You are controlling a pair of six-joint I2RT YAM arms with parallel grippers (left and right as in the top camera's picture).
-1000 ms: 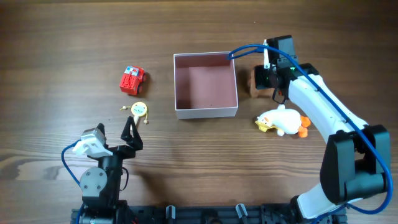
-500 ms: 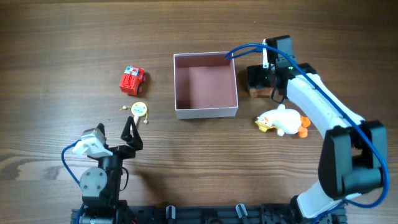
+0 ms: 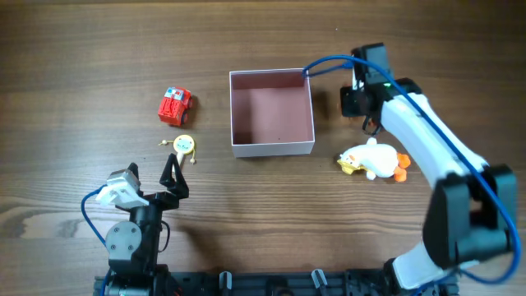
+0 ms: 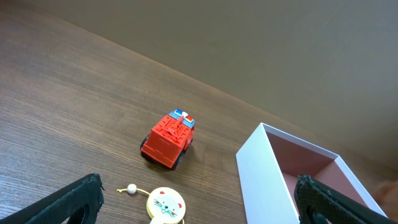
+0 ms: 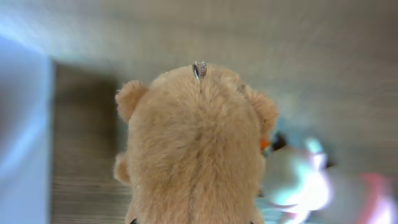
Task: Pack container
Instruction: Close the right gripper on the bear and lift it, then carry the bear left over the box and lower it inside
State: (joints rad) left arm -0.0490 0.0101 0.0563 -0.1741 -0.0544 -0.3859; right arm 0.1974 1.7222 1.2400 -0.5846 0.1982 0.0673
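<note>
**Teddy bear in the right pincer, beside the open box**

The container [image 3: 273, 149] sits near the middle of the wood-grain surface [image 3: 82, 66]. It is a shallow square box with thin white outer walls and a matte, dusty pink inside. It stands upright with nothing in it. From the left wrist view its near white wall [image 4: 264, 177] rises as a flat, sharp-edged panel.

The right arm reaches forward from the near right corner, its white link slanting toward the box's right side. A blue cable [image 3: 329, 64] loops above it. The right pincer [image 3: 355, 100] hangs just beside the box's right wall, clear of it. It is grasping a teddy bear [image 5: 196, 146], whose short, fuzzy tan plush fills the right wrist view. The bear has two small rounded ears and a tiny metal loop on the crown. The fingers are almost wholly hidden behind the plush, and overhead the bear is hidden under the pincer.

A soft white plush duck [image 3: 371, 159] with a yellow bill and orange feet lies on its side, near the box's front right corner.

The left arm is folded low at the near left edge. The left pincer [image 3: 174, 178] is released, and its dark, rough-textured fingertips [image 4: 81, 199] spread wide at the frame edges. Ahead of it lie a round, pale yellow cat-face charm [image 3: 184, 145] and a blocky red toy truck [image 3: 174, 106], apart from each other and left of the box.
</note>
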